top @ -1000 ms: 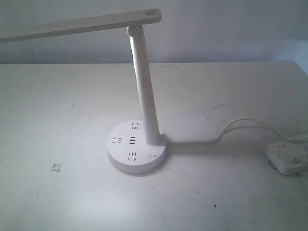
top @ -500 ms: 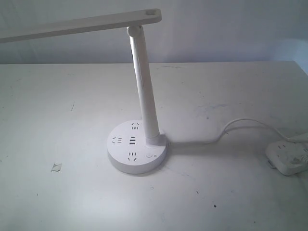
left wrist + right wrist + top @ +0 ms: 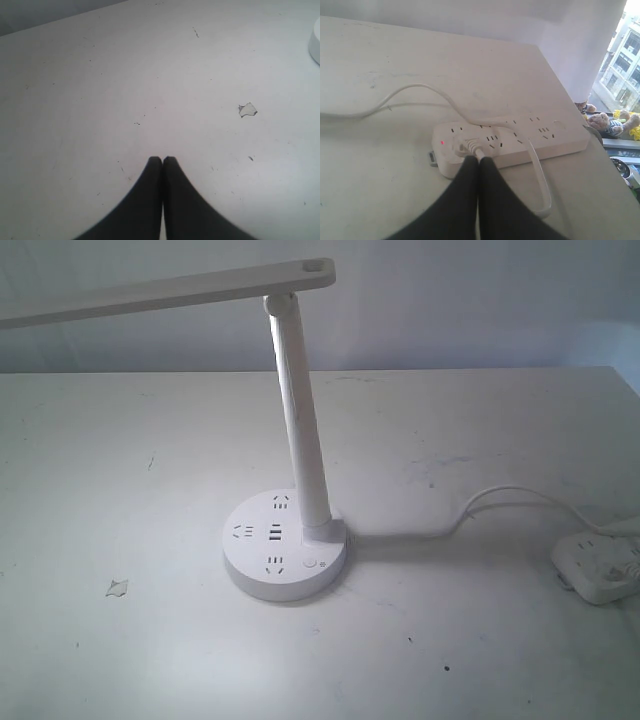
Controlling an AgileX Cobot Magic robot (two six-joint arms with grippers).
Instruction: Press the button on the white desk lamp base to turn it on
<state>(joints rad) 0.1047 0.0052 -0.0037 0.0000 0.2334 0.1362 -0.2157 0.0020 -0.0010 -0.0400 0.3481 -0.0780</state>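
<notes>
The white desk lamp base (image 3: 285,545) rests near the middle of the white table, with its slim stem (image 3: 300,420) rising to a long flat head (image 3: 150,292) that reaches left. The small round button (image 3: 309,564) sits on the base's front right, beside the stem foot. Neither gripper shows in the exterior view. My left gripper (image 3: 162,159) is shut with nothing held, hovering over bare table, and only a sliver of the base (image 3: 315,47) shows at that view's edge. My right gripper (image 3: 480,159) is shut and empty, held above the table well short of the power strip.
A white power strip (image 3: 515,142) (image 3: 598,568) with a red light lies at the table's right side, with a plug in it. A white cord (image 3: 500,498) runs from it to the lamp base. A small chip (image 3: 118,587) (image 3: 247,109) marks the table's left front.
</notes>
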